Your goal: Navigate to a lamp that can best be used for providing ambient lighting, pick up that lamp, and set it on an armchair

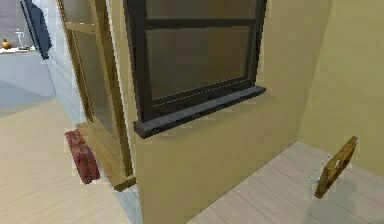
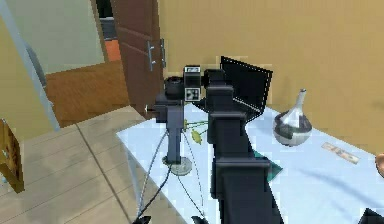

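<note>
Gripper point(image 2: 172, 125): dark, boxy body at the end of the square black arm; whether it grasps anything cannot be told. At it is a round grey thing, resting on the smooth pale-blue worktop point(image 2: 330, 185). Further along the worktop are a bulbous, narrow-necked glassy flask point(image 2: 293, 122) and a flat black screen point(image 2: 248, 80). Beyond them is a brown panelled door point(image 2: 135, 40).

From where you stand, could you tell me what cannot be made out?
Arm side view: whether the gripper holds anything; a round grey thing on the table is behind it.
Same view: the arm covers part of the table.
Forward view: reddish floor thing, too small to name.
</note>
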Controlling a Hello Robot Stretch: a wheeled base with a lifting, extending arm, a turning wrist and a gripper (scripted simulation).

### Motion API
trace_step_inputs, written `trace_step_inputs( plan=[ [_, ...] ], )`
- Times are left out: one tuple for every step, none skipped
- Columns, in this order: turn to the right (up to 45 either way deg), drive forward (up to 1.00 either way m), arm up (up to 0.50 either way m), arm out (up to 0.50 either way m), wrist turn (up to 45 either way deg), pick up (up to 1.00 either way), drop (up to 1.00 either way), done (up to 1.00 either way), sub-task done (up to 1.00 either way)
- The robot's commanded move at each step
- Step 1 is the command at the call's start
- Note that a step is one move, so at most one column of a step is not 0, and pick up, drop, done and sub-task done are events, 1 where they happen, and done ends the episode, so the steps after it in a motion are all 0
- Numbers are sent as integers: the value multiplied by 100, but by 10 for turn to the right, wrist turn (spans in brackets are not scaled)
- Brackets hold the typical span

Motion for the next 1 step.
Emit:
trace_step_inputs(
  plan=[
    [0, 0, 0, 0, 450, 0, 0, 0, 0]
  ],
)
